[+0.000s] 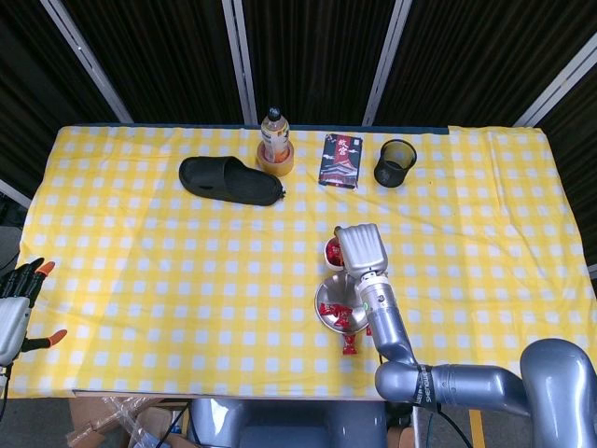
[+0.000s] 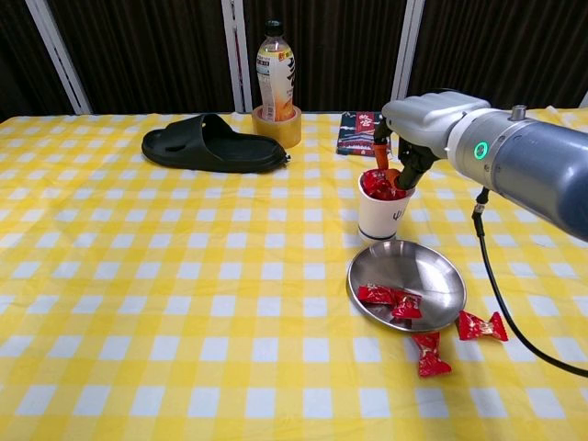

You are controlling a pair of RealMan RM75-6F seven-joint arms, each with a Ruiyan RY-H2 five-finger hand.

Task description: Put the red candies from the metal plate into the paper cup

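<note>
The right hand [image 2: 418, 129] is over the paper cup [image 2: 383, 208], fingertips inside; I cannot tell if it holds a candy.

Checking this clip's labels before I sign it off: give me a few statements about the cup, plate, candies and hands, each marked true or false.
1. The right hand is over the paper cup with its fingertips at the cup's mouth. True.
2. The metal plate is empty. False: red candies lie on it.
3. Two red candies lie on the cloth beside the plate. True.
4. The paper cup lies tipped on its side. False: it stands upright, with red candy in it.
5. The left hand grips the black slipper. False: it is at the table's edge, holding nothing.
</note>
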